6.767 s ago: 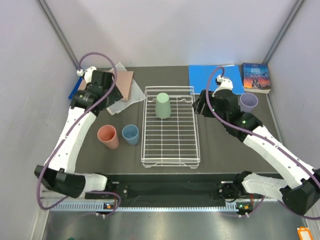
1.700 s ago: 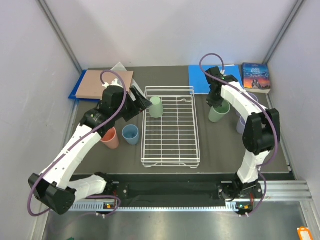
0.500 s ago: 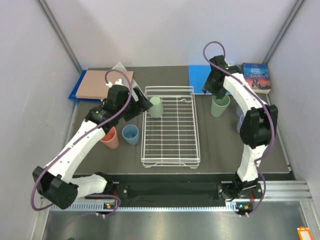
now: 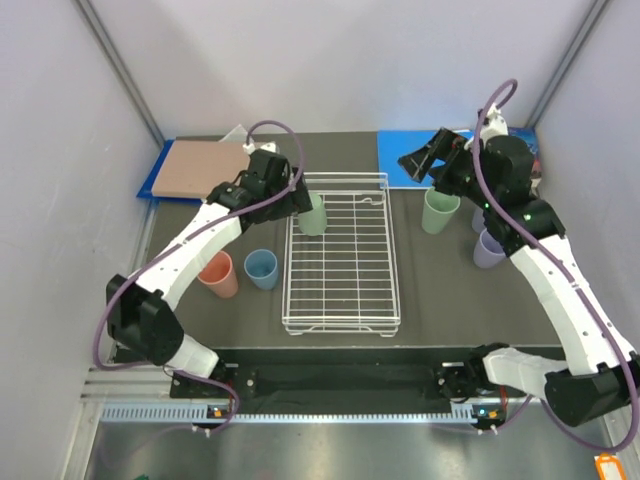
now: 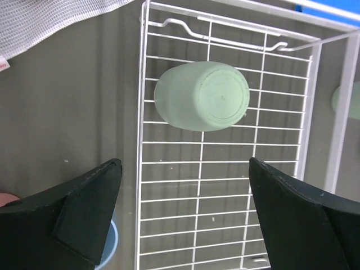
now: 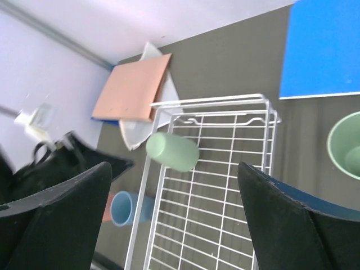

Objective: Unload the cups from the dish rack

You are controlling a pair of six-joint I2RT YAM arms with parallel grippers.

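The white wire dish rack (image 4: 341, 300) lies mid-table. One pale green cup (image 4: 313, 214) stands upside down in its far left corner, base toward the left wrist camera (image 5: 202, 97); the right wrist view shows it too (image 6: 172, 151). My left gripper (image 4: 298, 198) hovers open just left of and above it, with nothing between the fingers (image 5: 84, 208). A second green cup (image 4: 438, 211) stands upright on the table right of the rack. My right gripper (image 4: 424, 156) is open above and behind it, holding nothing. Left of the rack stand a pink cup (image 4: 217, 274) and a blue cup (image 4: 260, 269).
A lilac cup (image 4: 489, 249) stands under the right arm. A blue folder (image 4: 400, 155) and a book (image 4: 535, 160) lie at the back right. At the back left are a brown board (image 4: 205, 166) and white mesh cloth (image 5: 50, 17).
The right gripper opened, let go of the green cup right of the rack and lifted back away from it. The left gripper swung closer over the cup in the rack.
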